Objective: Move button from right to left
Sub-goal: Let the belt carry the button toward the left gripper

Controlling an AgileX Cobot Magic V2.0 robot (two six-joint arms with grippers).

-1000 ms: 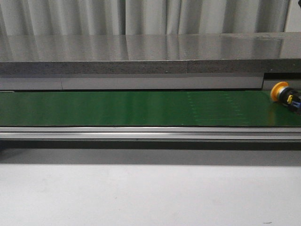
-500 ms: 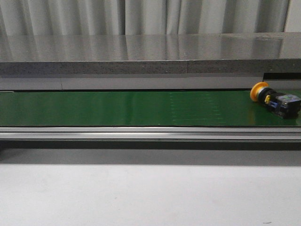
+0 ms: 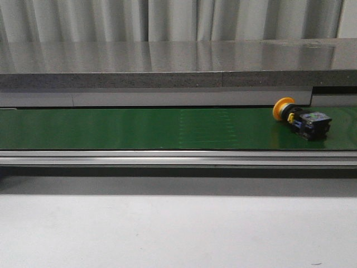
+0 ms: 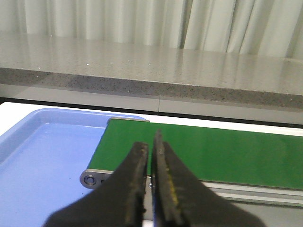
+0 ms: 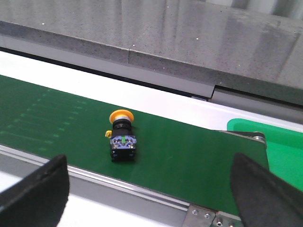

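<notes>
A long green conveyor belt (image 3: 139, 128) runs straight across the white tabletop (image 3: 167, 229), metal rail along its near edge. Behind it sits a grey stone ledge (image 3: 167, 64), pale curtains (image 3: 167, 19) hanging beyond. A blue tray (image 4: 42, 156) lies at the belt's left end, a green bin (image 5: 270, 142) at the right.

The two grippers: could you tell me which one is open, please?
The right gripper is open, its fingers spread wide above the button; the left gripper is shut.
</notes>
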